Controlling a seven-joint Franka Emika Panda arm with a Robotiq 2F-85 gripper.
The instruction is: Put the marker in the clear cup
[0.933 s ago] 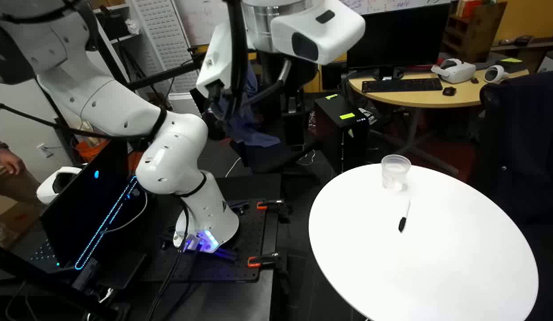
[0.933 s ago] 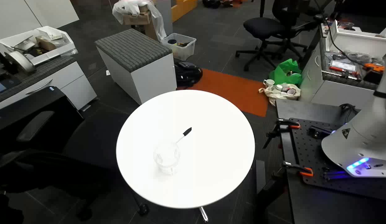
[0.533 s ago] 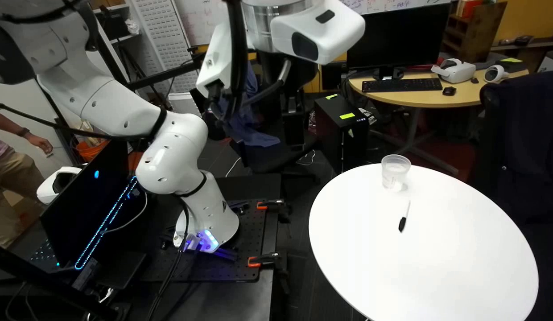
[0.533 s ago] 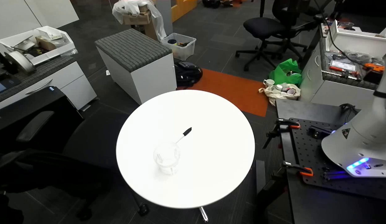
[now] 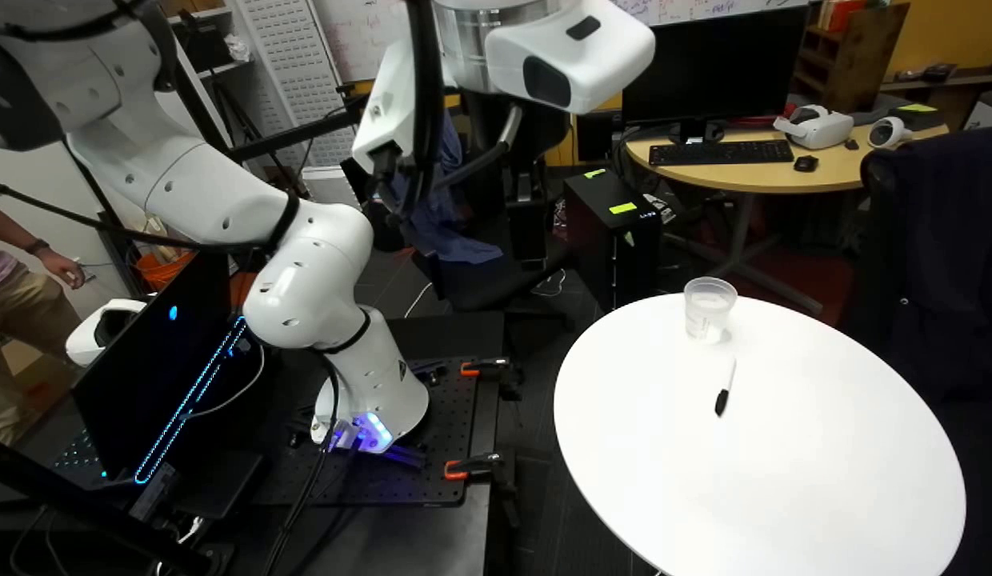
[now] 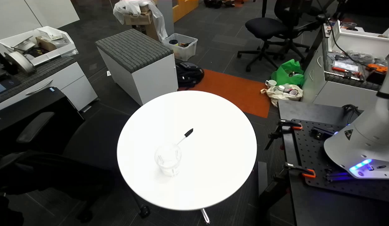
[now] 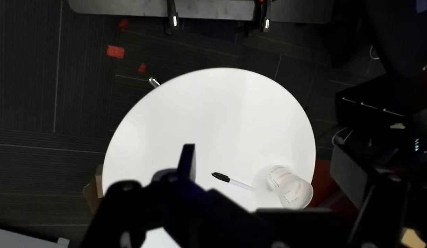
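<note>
The marker [image 5: 723, 392] has a black cap and thin white body. It lies flat on the white round table [image 5: 792, 472], and also shows in an exterior view [image 6: 187, 134] and in the wrist view [image 7: 230, 180]. The clear cup [image 5: 710, 312] stands upright on the table near the marker's white end, apart from it. It also shows in an exterior view [image 6: 168, 160] and in the wrist view [image 7: 290, 187]. My gripper [image 7: 268, 162] is open and empty, fingers wide apart, high above the table. In an exterior view its dark fingers [image 5: 528, 224] blend into the background.
My arm's base stands on a black bench [image 5: 440, 528] with orange clamps [image 5: 468, 470], across a floor gap from the table. A dark chair [image 6: 87, 141] stands close to the table. A black computer tower [image 5: 612, 232] is behind the table.
My arm, the marker and the cup have not moved. A person at the left edge of an exterior view has shifted, with arm and hand more in view.
</note>
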